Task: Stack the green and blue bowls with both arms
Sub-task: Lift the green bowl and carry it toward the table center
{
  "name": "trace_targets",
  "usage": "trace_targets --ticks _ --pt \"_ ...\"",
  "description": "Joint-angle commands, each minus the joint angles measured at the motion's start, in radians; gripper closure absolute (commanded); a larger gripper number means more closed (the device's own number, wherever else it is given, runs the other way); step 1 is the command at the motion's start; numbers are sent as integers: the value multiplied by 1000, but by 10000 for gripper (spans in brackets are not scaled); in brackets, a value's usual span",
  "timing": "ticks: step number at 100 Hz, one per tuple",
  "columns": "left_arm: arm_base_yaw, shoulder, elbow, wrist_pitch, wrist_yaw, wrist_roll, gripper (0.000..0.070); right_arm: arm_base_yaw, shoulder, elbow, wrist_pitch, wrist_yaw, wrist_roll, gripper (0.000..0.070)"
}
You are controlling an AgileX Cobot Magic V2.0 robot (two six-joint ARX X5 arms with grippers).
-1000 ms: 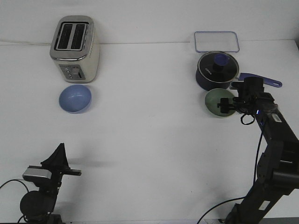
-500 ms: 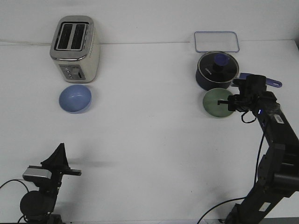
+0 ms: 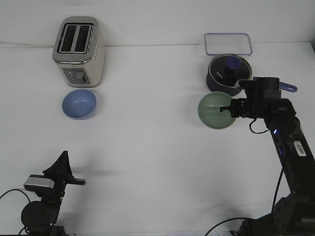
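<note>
The pale green bowl (image 3: 214,110) is held at its right rim by my right gripper (image 3: 230,108), which is shut on it. The bowl is lifted off the table, left of and in front of the saucepan, with its opening facing up toward the camera. The light blue bowl (image 3: 79,103) sits upright on the table at the far left, in front of the toaster. My left gripper (image 3: 63,162) rests low at the front left, far from both bowls. Its fingers stand together as one point with no gap showing.
A cream and silver toaster (image 3: 79,50) stands behind the blue bowl. A dark blue lidded saucepan (image 3: 229,73) with a long handle sits just behind my right gripper. A clear flat rectangular lid (image 3: 228,43) lies behind it near the table's back edge.
My right gripper has carried the green bowl up and to the left, away from the saucepan; the bowl looks larger now. The left arm and blue bowl have not moved.
</note>
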Motion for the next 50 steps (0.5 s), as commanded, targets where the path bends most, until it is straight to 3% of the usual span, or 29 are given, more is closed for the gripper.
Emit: trace_targets --ticks 1,50 --pt "0 -2 -20 10 -3 8 689 40 5 14 -9 -29 21 699" --pt "0 -2 -20 10 -3 8 689 468 21 12 58 -27 109 699"
